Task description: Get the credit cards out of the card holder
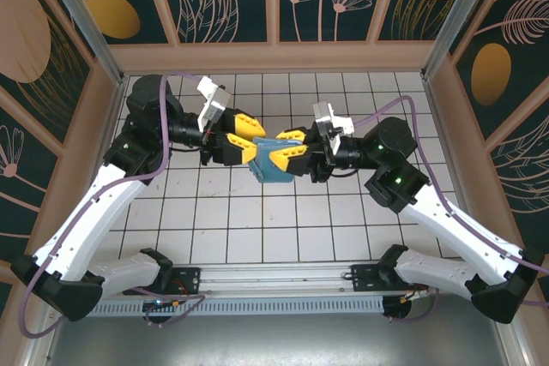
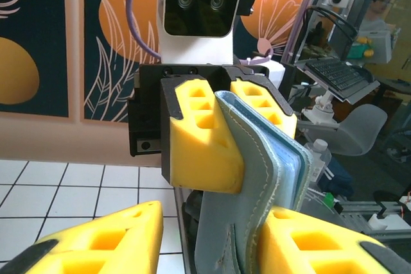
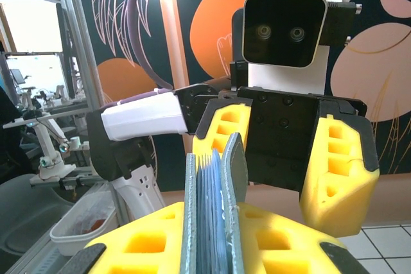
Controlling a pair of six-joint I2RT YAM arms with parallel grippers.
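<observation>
Yellow-fingered right gripper (image 3: pixel 215 242) clamped the soft teal bifold card holder (image 1: pixel 271 171); left gripper (image 2: pixel 218 235), half-open and empty astride it, next needed to close on the holder itself.

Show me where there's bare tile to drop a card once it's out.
Free: the near tiles between the left arm and right arm, up to the rail; also the far strip under the back wall. Crowded: the centre, where left tool and right tool meet at the card holder.

Overhead view looks down; wrist cameras face each other closely across the card holder (image 1: pixel 271 171).
</observation>
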